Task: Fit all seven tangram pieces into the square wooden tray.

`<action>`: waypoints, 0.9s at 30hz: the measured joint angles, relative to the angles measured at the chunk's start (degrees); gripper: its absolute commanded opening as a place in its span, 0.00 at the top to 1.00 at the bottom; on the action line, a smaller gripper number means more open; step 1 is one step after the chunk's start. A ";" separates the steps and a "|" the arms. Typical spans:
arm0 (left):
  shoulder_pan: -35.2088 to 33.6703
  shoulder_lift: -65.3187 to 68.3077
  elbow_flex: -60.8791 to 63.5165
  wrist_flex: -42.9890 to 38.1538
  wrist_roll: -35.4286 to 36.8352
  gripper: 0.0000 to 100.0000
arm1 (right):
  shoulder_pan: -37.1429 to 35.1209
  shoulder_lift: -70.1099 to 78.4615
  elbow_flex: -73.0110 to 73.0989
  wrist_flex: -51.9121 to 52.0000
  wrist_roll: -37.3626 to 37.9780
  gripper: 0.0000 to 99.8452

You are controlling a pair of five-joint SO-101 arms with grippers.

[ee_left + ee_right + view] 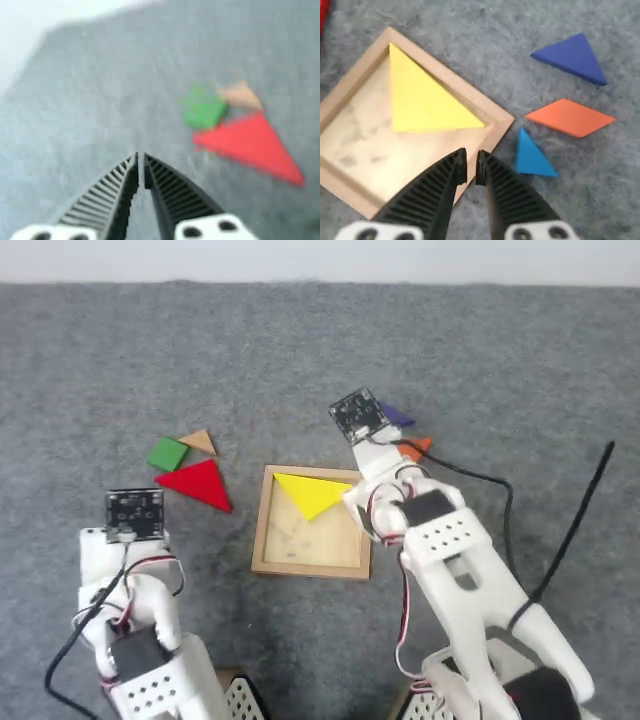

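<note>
The square wooden tray (262, 530) lies between my two arms, with a large yellow triangle (312, 492) in its far corner. My right gripper (470, 162) hangs shut and empty over the tray's rim (455, 82), close to a small light blue triangle (530, 156). An orange parallelogram (569, 117) and a dark blue triangle (572, 57) lie on the carpet beyond that. My left gripper (140, 162) is shut and empty above bare carpet, short of a red triangle (250, 145), a green square (202, 110) and a tan triangle (242, 95).
Grey carpet covers the whole table. The red triangle (198, 483), green square (167, 453) and tan triangle (199, 441) cluster left of the tray. A black cable (575, 530) runs along the right side.
</note>
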 measured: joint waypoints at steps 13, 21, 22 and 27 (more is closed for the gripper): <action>10.46 30.42 -27.25 4.13 8.00 0.82 | -0.35 -1.32 5.36 -7.65 -2.20 0.96; 13.71 67.08 -40.44 4.40 33.93 0.74 | -0.35 -1.32 5.36 -7.65 -2.20 0.96; 13.71 70.51 -41.85 4.40 38.24 0.73 | -0.35 -1.32 5.36 -7.65 -2.20 0.96; 14.07 83.52 -50.46 8.62 52.13 0.72 | -0.35 -1.32 5.36 -7.65 -2.20 0.96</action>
